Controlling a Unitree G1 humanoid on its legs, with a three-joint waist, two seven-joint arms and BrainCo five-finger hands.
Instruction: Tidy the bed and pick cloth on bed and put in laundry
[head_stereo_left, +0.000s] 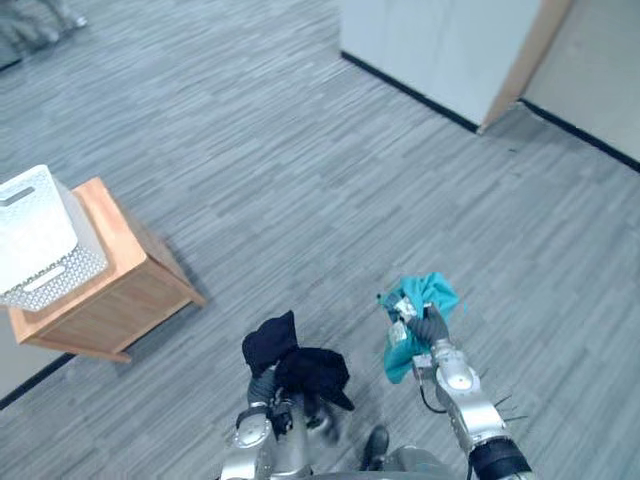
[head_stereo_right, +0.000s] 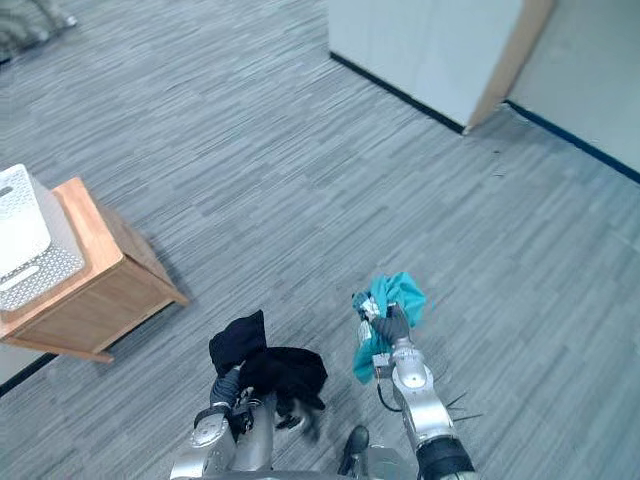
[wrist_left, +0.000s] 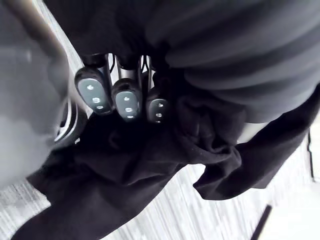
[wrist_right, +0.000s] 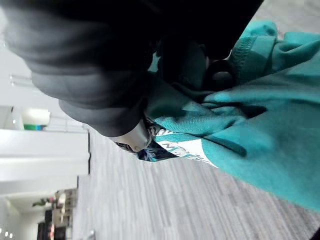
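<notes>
The robot holds a crumpled garment in each hand above a grey plank floor (head_stereo_left: 300, 150). The left hand (head_stereo_left: 262, 385), low in the head views at about 6 o'clock, is clenched on a black cloth (head_stereo_left: 305, 368). This cloth is bunched, with its long axis running from 10 o'clock to 4 o'clock and one lobe poking up at the far end. The right hand (head_stereo_left: 428, 328), just to the right at about 5 o'clock, grips a teal cloth (head_stereo_left: 425, 295). This one hangs with its long axis from 1 o'clock down to 7 o'clock, its loose end drooping beside the wrist. The head views also take in a white laundry basket (head_stereo_left: 40, 240), which stands on a wooden side table (head_stereo_left: 110, 290) well apart at 9 o'clock, and a white partition (head_stereo_left: 430, 50) at 1 o'clock. The left wrist view adds the grip itself, with dark-tipped fingers (wrist_left: 127, 102) curled tightly into black folds. The right wrist view shows teal fabric wrapped in the fist and a white printed patch (wrist_right: 185, 150) on it. The two cloths do not touch.
</notes>
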